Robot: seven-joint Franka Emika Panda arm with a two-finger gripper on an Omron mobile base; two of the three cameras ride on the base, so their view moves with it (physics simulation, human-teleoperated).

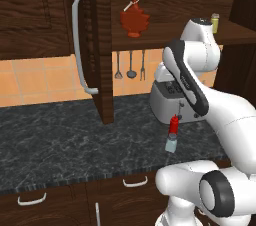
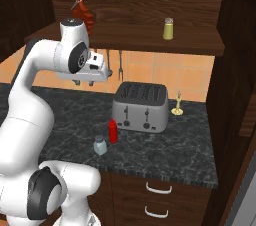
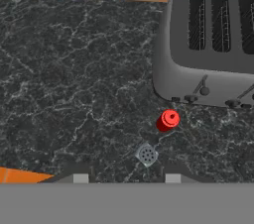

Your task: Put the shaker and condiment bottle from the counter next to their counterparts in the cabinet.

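Note:
The pale blue-grey shaker (image 1: 171, 143) (image 2: 100, 145) (image 3: 147, 154) stands on the dark marbled counter (image 1: 60, 140) just in front of the toaster. The red condiment bottle (image 1: 173, 124) (image 2: 113, 131) (image 3: 167, 120) stands upright right behind it, close but apart. Up in the open cabinet (image 2: 150, 42), the maple-leaf syrup bottle (image 1: 134, 17) (image 2: 82, 15) sits at the shelf's left and the yellow-green shaker (image 1: 215, 22) (image 2: 168, 28) at its right. My gripper (image 3: 126, 178) hangs high above the counter, looking down. Its fingertips stand wide apart with nothing between them.
A silver toaster (image 1: 170, 102) (image 2: 140, 107) (image 3: 208, 44) stands behind the two counter items. A small gold candlestick (image 2: 177, 105) is to its right. The cabinet door (image 1: 102, 45) with its curved silver handle (image 1: 80, 40) swings out over the counter. Utensils (image 1: 131, 65) hang under the shelf.

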